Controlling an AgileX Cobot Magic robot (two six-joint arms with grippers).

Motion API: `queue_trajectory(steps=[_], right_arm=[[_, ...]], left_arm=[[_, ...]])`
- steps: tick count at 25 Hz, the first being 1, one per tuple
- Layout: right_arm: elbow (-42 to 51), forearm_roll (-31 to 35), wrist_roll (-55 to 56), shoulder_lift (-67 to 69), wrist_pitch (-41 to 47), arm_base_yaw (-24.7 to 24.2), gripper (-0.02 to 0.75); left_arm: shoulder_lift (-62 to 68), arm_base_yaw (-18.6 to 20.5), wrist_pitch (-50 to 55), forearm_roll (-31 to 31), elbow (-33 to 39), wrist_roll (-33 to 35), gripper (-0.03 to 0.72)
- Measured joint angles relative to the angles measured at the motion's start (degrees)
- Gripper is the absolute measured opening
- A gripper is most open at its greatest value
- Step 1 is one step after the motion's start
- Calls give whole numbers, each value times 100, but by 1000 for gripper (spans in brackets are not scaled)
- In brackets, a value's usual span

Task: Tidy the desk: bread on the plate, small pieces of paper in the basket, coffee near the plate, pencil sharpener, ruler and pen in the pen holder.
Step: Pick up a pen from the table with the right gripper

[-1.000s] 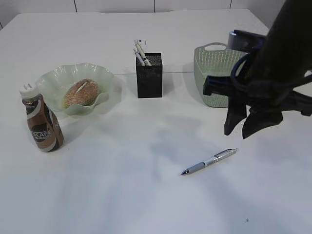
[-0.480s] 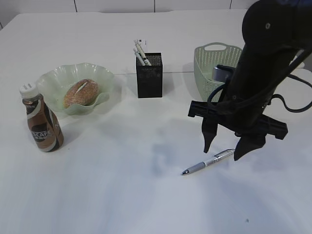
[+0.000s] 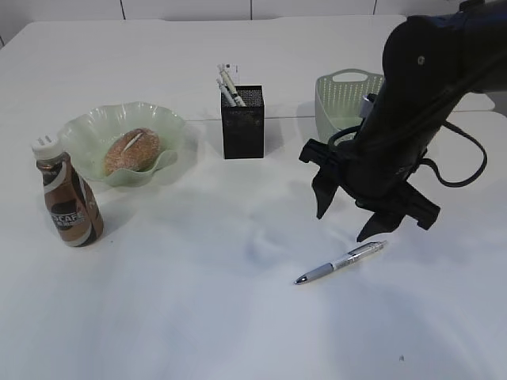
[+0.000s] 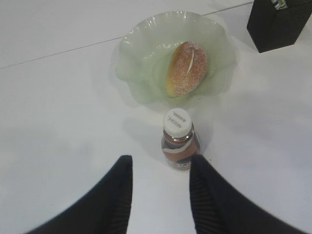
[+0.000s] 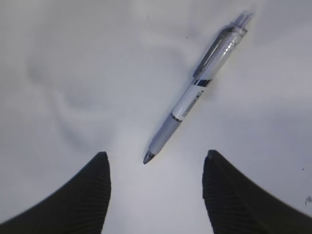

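- One second of motion is recorded for the right gripper (image 3: 346, 224): from a raised position beside the basket (image 3: 341, 99), it has been brought down and inward until it hangs just above the pen (image 3: 341, 262).
- Over the same interval the jaws have been spread; they are now seen wide apart and empty in the right wrist view, with one finger (image 5: 83, 195) on each side of the pen tip.
- No contact with the pen is visible; the pen (image 5: 195, 95) lies flat on the table (image 3: 198, 317), in front of and to the right of the pen holder (image 3: 242, 123), well apart from it.
- Judged from this layout, the approach to the pen is nearly complete, and the grasp is not yet made.
- The bread (image 3: 131, 150) is already seen on the plate (image 3: 87, 127), left of the pen holder, and the coffee bottle (image 3: 69, 202) stands just beside that plate.
- The right arm is angled downward from the upper right, fingers pointed at the table.
- The left gripper (image 4: 158, 195) is held partly open and empty, above the coffee bottle, which stands nearer its right-hand finger in the left wrist view.
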Motion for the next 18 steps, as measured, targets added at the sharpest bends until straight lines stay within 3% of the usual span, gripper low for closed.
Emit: queue_trajectory(steps=[18], right_arm=[[0, -421, 1456, 642, -11, 0, 475]], left_arm=[[0, 0, 239, 223, 0, 0, 275]])
